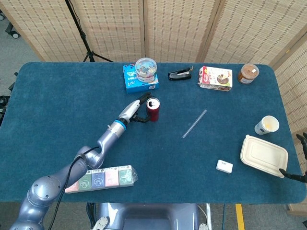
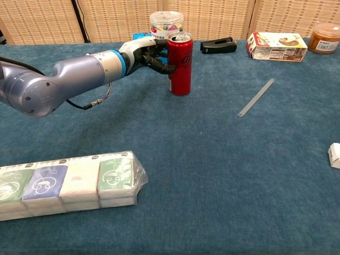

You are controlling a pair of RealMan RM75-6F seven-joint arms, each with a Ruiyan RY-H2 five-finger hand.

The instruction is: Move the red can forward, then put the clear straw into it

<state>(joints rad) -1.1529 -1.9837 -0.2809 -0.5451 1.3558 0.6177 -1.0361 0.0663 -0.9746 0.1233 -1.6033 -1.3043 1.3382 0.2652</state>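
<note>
Left hand [image 2: 144, 54] fingers [image 2: 159, 62] wrap the tall red aluminium can [image 2: 180, 64]; thin-walled, open-topped, tippy; hold mid-body, gently; right hand [image 1: 301, 158] grasps nothing.

can [image 1: 153, 109] standing upright mid-frame on the worktop [image 1: 57, 110], left hand [image 1: 135, 109] sitting against its left side. straw [image 1: 194, 123] lying diagonally right of the can, well apart. tissue pack [image 1: 100, 178] lying lower left. lunch box [image 1: 264, 155] sitting far right.

Behind the left hand [image 2: 147, 56] with black fingers and white back: blue wrist ring, silver-grey arm, black cable.
</note>
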